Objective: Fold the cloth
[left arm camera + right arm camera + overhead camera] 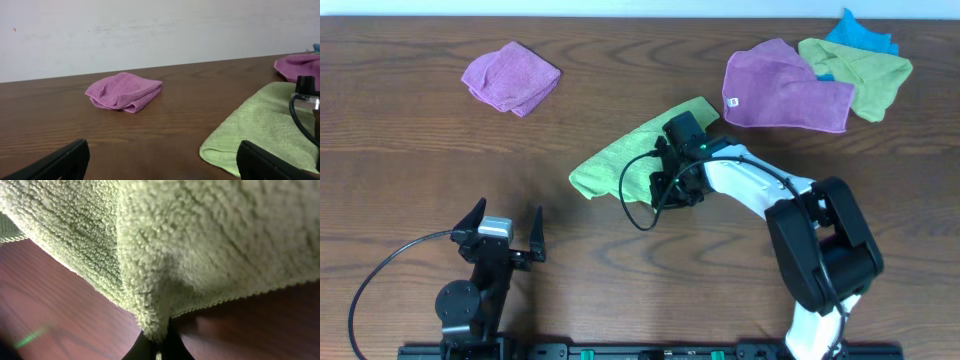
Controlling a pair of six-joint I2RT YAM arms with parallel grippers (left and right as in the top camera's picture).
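**Surface:** table (420,160), dark brown wood grain, matt, running back to a plain white wall (150,30).

**Task item:** the cloth (620,160), lime-green microfibre. It lies near the table's middle, spread slantwise, with its near edge on the wood. One part is raised into a ridge, seen close up in the right wrist view (200,240).

**Right gripper** (670,175): set down on the cloth's right half. The fingers are closed together, pinching a fold of the pile between their tips (156,347).

**Left gripper** (508,210): at the near left, well apart from the cloth. The jaws are spread wide and hold nothing.

**Other items:**
- folded purple cloth (510,75), far left
- spread purple cloth (785,90), far right, partly over a paler green cloth (865,70)
- blue cloth (860,35), behind both
- black cable (380,280), looping by the left arm's base
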